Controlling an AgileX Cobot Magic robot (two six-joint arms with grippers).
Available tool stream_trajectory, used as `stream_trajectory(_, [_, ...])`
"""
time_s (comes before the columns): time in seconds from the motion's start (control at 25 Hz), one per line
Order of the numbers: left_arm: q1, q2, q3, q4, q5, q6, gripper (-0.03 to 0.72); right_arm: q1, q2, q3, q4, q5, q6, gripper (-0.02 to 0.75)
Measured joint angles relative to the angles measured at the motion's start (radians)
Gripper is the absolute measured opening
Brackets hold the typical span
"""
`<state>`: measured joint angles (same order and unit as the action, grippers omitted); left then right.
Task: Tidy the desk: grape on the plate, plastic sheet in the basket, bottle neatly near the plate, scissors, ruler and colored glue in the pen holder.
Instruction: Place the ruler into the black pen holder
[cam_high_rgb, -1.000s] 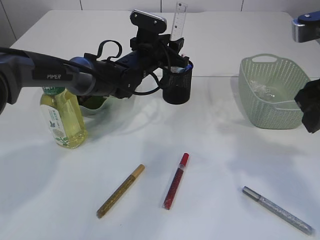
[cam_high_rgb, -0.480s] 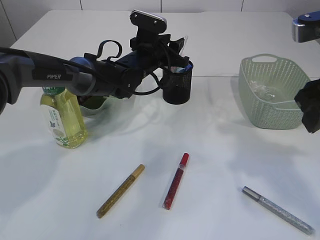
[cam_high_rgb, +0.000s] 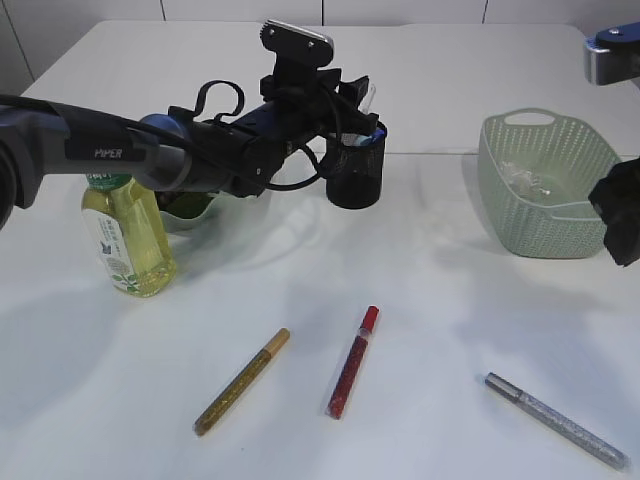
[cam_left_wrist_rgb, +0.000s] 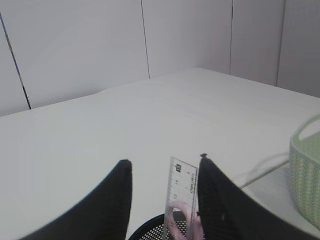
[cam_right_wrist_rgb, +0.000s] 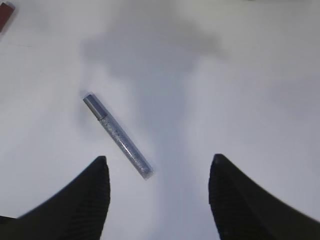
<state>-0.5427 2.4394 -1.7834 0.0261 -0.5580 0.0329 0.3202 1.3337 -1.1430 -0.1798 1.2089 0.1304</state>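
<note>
— Since we start at the left pincer (cam_left_wrist_rgb: 162, 200), what do we have there?

— Its jaws stand partly apart above the black mesh pen holder (cam_high_rgb: 356, 170), with the clear plastic ruler (cam_left_wrist_rgb: 180, 197) between them. We judge the ruler is already standing in the holder; whether a pad touches it, we cannot tell. Something pink shows in the holder beside it, perhaps the scissors' handle.

— And our right pincer (cam_right_wrist_rgb: 157, 200)?

— Wide and empty, hanging over the silver glitter glue tube (cam_right_wrist_rgb: 117, 136) on the white worktop (cam_high_rgb: 450, 300).

— So what do we count as done?

— The crumpled clear plastic sheet (cam_high_rgb: 527, 180) lies in the pale green woven basket (cam_high_rgb: 545, 215). The yellow-green drink bottle (cam_high_rgb: 125, 235) stands upright just beside the plate (cam_high_rgb: 185, 215), which the left arm mostly hides, so we cannot confirm the grape.

— And left?

— Three glue tubes remain on the worktop: the gold one (cam_high_rgb: 241, 381), the red one (cam_high_rgb: 352, 362) and the silver one. We reckon those are the remaining work.
</note>
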Motion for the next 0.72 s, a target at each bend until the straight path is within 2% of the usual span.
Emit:
stream_trajectory(0.32, [0.000,-0.020,0.000,-0.002,0.141,0.000,0.321,0.000,0.000,0.000,0.000,0.000,0.000,0.490])
stream_trajectory(0.72, [0.000,-0.129,0.000,-0.066,0.367,0.000,0.321,0.000,0.000,0.000,0.000,0.000,0.000,0.490])
